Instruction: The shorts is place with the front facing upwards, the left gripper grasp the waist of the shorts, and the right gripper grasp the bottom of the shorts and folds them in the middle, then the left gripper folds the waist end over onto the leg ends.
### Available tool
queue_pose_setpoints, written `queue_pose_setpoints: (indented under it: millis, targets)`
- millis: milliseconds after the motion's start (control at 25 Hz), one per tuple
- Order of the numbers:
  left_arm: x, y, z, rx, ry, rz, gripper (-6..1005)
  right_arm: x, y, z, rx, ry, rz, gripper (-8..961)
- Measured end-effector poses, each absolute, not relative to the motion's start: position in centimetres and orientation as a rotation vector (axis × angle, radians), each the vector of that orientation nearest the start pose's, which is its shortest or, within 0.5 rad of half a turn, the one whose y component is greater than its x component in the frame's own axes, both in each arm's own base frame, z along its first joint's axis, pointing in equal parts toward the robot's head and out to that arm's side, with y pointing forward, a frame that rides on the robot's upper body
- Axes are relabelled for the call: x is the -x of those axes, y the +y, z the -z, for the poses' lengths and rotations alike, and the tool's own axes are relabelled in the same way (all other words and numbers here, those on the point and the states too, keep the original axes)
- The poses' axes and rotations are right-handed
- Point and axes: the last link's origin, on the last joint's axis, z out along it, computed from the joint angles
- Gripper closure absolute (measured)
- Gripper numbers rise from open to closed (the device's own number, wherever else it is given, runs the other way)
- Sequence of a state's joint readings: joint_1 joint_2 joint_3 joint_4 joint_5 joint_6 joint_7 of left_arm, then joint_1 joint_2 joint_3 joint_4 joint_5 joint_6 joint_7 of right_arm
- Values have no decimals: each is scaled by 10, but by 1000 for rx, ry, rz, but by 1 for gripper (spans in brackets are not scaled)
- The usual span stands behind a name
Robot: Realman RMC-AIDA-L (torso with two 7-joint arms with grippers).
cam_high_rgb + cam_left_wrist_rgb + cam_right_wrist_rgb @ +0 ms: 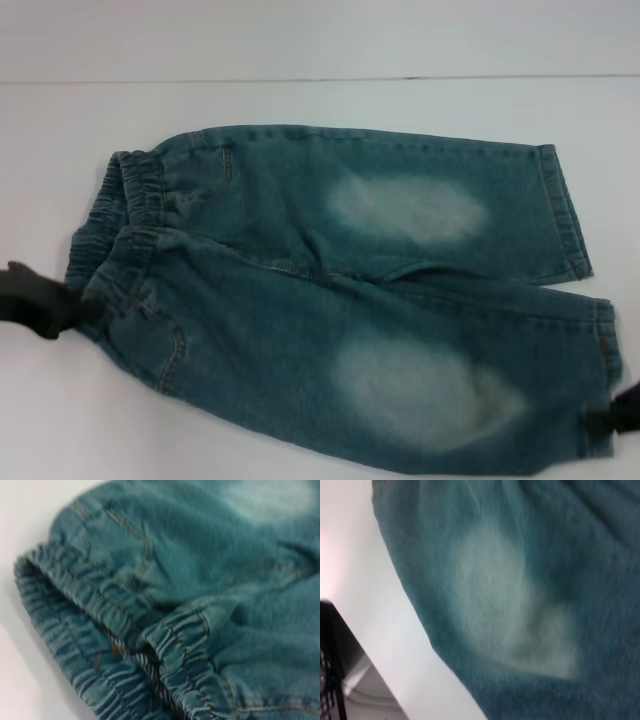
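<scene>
The shorts are laid flat on the white surface, front side up. The stretchy waist is on the robot's left side. The leg ends are on the right side. Two pale patches are seen on the legs.

The left gripper is seen at the near corner of the waist, touching the cloth. It cannot be told if its fingers are spread or pinching.

The right gripper is seen at the hem of the near leg. Only a small dark part is shown, so its fingers cannot be judged.
</scene>
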State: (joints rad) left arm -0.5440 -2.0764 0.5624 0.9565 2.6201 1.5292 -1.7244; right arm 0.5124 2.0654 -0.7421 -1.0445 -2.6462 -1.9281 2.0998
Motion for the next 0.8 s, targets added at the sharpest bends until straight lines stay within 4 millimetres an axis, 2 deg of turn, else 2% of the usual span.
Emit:
queue_pose_setpoints:
  millis: [80, 320, 640, 800]
  targets:
    - [317, 332, -54, 2607, -955, -48, 948, -290, 288, -58, 2765, 1414, 143, 935]
    - [297, 347, -63, 2579, -998, 96, 948, -282, 306, -77, 2703, 1320, -55, 931]
    - [280, 367, -75, 2494, -1003, 202, 949, -268, 333, -90, 2605, 1168, -277, 926]
    - [278, 380, -78, 2399, -974, 269, 949, -268, 349, -96, 2506, 1066, -367, 923]
